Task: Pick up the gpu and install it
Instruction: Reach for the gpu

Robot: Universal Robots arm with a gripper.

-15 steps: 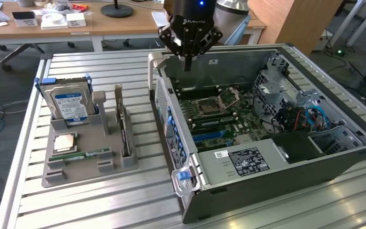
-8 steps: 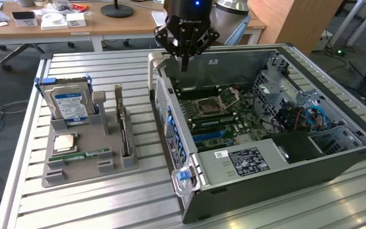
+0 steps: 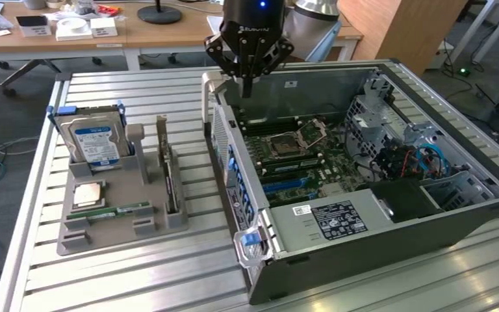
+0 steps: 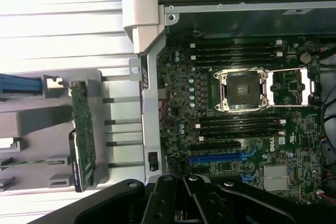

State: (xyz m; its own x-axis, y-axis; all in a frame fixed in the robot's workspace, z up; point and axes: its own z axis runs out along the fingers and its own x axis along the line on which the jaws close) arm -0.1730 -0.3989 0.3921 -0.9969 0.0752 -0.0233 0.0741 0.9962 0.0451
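Above the open PC case (image 3: 362,260), over the wall on the exterior view's left, the gripper (image 3: 247,90) is seen hanging with its fingers pressed together and nothing held between them. In the wrist view the gripper (image 4: 181,198) is seen as a dark mass over the motherboard's (image 4: 178,103) edge, near the blue expansion slot (image 4: 218,157). The gpu (image 3: 171,182) is parked on its edge in a slot of the grey holder tray (image 3: 119,227), on the side of the tray nearest the case, well apart from the gripper and untouched. Its pale bracket (image 3: 162,133) is pointed up at the far end. From the wrist view the gpu (image 4: 83,135) is seen edge-on, with a green board and a dark face, just beside the case wall but not touching it. The hard drive (image 3: 93,140), blue-and-white labelled, is stood upright in the same tray on the exterior view's left, with a CPU (image 3: 89,194) laid flat and a memory stick (image 3: 111,211) stood on its long edge in front of it. Inside the case the CPU socket (image 4: 241,90) is seen open between banks of memory slots. Tray and case are both set on a slatted metal table (image 3: 102,286).
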